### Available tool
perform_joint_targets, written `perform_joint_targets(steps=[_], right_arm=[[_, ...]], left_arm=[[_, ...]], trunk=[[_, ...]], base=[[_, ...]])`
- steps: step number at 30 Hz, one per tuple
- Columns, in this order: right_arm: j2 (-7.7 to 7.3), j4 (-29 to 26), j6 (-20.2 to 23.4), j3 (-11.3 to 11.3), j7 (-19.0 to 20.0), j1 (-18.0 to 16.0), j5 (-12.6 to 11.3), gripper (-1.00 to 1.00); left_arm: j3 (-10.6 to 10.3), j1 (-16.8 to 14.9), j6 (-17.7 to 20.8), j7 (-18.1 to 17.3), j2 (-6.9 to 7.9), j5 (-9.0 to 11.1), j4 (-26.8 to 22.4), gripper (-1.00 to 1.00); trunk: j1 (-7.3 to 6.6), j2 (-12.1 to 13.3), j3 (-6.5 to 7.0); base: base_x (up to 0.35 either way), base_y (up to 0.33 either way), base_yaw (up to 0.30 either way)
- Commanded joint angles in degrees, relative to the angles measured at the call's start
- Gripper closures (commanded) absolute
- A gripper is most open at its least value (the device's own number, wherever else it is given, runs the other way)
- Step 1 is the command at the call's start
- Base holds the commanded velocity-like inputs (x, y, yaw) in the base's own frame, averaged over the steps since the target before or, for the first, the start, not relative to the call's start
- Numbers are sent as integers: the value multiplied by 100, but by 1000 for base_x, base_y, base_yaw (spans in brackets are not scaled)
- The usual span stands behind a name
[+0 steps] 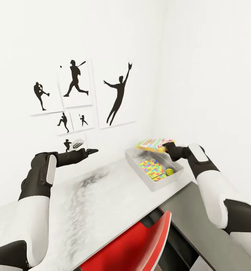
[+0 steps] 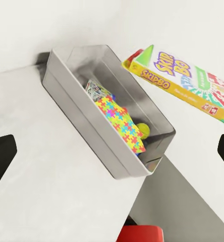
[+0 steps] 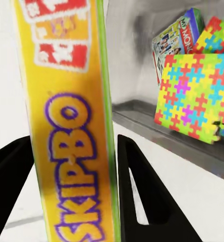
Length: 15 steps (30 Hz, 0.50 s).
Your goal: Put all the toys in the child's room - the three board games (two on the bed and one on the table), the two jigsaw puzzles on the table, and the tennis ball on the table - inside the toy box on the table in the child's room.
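The board game (image 1: 154, 145) held by the right gripper (image 1: 170, 147) is a flat yellow box with a green edge, printed SKIP-BO in purple letters and red-and-white blocks on its side. In the head view it sits right of centre, lying nearly flat above the far end of the toy box (image 1: 140, 167), its long axis running left to right across the frame and one end clamped between the two dark fingers (image 3: 142, 191), which press on either face of the box. The toy box is a shallow grey tray on the pale table (image 1: 103, 195), near the wall corner; inside lie a multicoloured jigsaw puzzle (image 1: 152, 167), a yellow-green tennis ball (image 1: 170, 172) and, seemingly, another printed board game box (image 3: 175, 40) tucked behind the puzzle. The left gripper (image 1: 88, 151) hangs over the table left of centre, its jaws spread and holding nothing
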Motion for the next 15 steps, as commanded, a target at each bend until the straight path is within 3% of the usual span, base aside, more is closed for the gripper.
perform_joint_targets(steps=[1, 4, 9, 15], right_arm=[[-3, -16, 106, -19, -315, -23, -130, 100], [-8, -22, 428, -51, -646, -29, -186, 100], [-10, -20, 538, -316, -615, -4, -433, 100], [-9, -95, 559, -344, -621, 8, -456, 100]], left_arm=[[12, -7, 47, 7, -2, 33, 0, -100], [14, -7, 50, 8, -2, 33, 0, -100], [8, -7, 51, 7, -6, 28, 0, -100], [-1, -7, 51, 7, -17, 32, 0, -100]], trunk=[[4, -14, -13], [4, -14, -13], [4, -14, -13], [4, -14, -13]], base=[[0, 0, 0], [0, 0, 0], [0, 0, 0], [0, 0, 0]])
